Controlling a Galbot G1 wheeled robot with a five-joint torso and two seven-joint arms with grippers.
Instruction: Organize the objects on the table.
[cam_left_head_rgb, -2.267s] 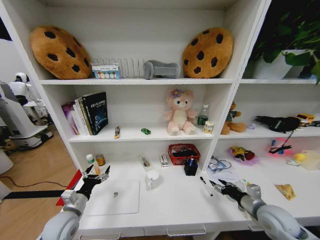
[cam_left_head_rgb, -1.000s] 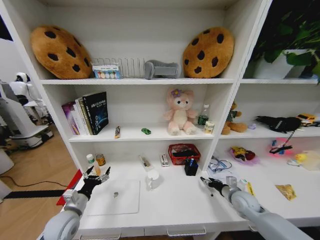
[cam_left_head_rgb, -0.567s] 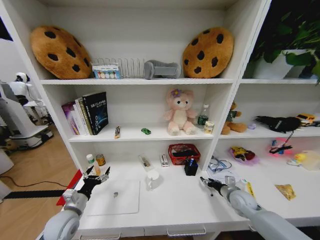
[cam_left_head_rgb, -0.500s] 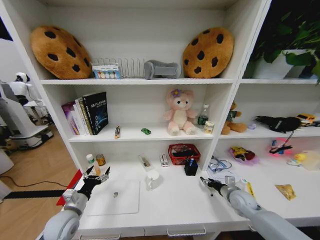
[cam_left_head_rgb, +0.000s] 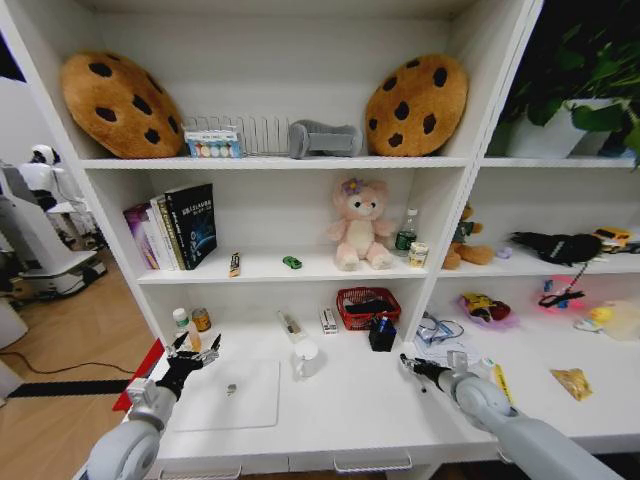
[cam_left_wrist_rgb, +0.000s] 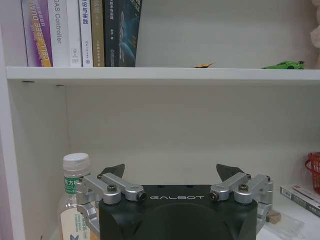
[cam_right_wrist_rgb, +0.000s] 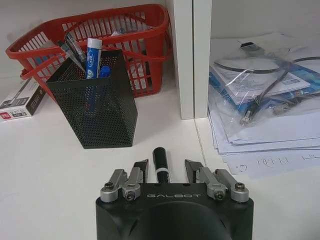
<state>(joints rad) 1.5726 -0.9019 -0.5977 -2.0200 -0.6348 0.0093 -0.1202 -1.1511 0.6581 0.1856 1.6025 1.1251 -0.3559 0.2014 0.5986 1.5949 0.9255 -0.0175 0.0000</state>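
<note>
A black marker (cam_right_wrist_rgb: 160, 157) lies on the white table (cam_left_head_rgb: 350, 405) just in front of the shelf divider. My right gripper (cam_right_wrist_rgb: 166, 165) (cam_left_head_rgb: 411, 365) is open, one finger on each side of the marker, low over the table. My left gripper (cam_left_head_rgb: 190, 350) (cam_left_wrist_rgb: 171, 170) hovers open and holds nothing, above the far left corner of the silver laptop (cam_left_head_rgb: 228, 393). A white mug (cam_left_head_rgb: 305, 358) stands beside the laptop. A green toy car (cam_left_head_rgb: 291, 262) (cam_left_wrist_rgb: 282, 65) sits on the shelf above. At the far right lies a yellow packet (cam_left_head_rgb: 572, 381).
A black mesh pen holder (cam_right_wrist_rgb: 95, 100) and a red basket (cam_right_wrist_rgb: 125, 25) stand close ahead of the right gripper, next to the white shelf divider (cam_right_wrist_rgb: 192, 60). Papers and bagged cables (cam_right_wrist_rgb: 260, 100) lie past the divider. A bottle (cam_left_wrist_rgb: 75, 200) stands by the left gripper.
The right gripper has moved left, forward and down to the marker and now straddles it. The left arm has not moved.
</note>
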